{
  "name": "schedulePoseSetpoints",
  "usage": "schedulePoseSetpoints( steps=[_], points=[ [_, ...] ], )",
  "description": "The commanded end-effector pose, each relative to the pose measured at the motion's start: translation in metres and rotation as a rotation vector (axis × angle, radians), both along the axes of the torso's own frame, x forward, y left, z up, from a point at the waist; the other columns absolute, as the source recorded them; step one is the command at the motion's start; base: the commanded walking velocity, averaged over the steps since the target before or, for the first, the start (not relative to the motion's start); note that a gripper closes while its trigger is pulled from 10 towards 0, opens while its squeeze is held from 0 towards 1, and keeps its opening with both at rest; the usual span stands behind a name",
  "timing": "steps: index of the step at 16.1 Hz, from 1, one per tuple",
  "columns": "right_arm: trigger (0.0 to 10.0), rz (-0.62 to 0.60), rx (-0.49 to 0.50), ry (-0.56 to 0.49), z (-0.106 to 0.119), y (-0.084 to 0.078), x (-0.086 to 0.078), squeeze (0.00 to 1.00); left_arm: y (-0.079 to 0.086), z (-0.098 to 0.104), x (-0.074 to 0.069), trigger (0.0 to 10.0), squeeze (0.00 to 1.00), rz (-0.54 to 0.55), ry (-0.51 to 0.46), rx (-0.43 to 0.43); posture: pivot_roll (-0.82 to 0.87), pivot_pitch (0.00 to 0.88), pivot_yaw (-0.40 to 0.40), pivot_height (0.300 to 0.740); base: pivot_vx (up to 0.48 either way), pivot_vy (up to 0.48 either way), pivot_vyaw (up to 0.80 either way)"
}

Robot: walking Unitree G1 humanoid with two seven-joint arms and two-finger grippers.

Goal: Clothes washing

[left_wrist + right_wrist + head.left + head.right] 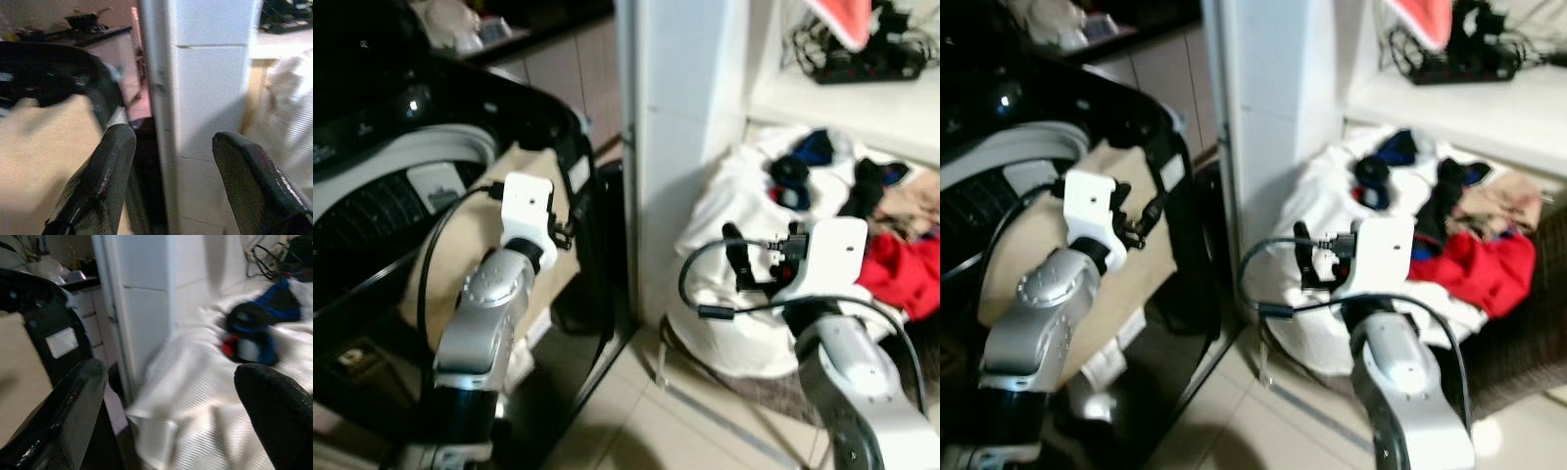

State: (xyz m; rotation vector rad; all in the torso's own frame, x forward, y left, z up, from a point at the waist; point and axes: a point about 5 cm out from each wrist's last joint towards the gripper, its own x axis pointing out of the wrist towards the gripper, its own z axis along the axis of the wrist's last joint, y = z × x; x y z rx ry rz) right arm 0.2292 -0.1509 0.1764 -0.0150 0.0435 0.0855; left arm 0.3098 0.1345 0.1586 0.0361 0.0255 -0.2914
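A black washing machine (372,147) stands open on my left, and a beige cloth (480,245) hangs over its front edge. On my right lies a laundry pile: a big white sheet (734,196), a blue and black item (793,171) and a red garment (901,269). My left gripper (173,137) is raised beside the beige cloth, open and holding nothing. My right gripper (173,369) is held in front of the white sheet, also open and holding nothing, apart from the pile.
A white pillar (680,98) stands between the machine and the pile. Behind the pile is a shelf (842,103) with black cables on it. The pile rests on a dark brown chair (1528,343). Pale floor tiles (636,411) lie below.
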Motion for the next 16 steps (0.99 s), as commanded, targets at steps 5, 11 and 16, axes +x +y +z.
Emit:
schedulePoseSetpoints(
  steps=[5, 11, 16],
  points=[
    [10.0, 0.017, -0.056, 0.019, -0.003, -0.009, 0.008, 0.0, 0.001, -0.002, -0.007, 10.0, 0.0, 0.032, -0.027, -0.005, -0.17, 0.0, 0.02, 0.74, 0.0, 0.0, 0.0],
    [10.0, 0.03, -0.03, 0.019, -0.007, -0.007, 0.013, 0.0, 0.015, 0.012, -0.011, 10.0, 0.0, 0.066, -0.077, 0.036, -0.15, 0.0, 0.005, 0.74, 0.335, 0.0, 0.34],
    [10.0, -0.006, 0.0, -0.01, 0.0, -0.011, 0.008, 0.0, 0.011, 0.015, -0.009, 10.0, 0.0, 0.037, -0.076, 0.016, -0.17, 0.0, 0.034, 0.74, 0.363, 0.0, -0.16]
  ],
)
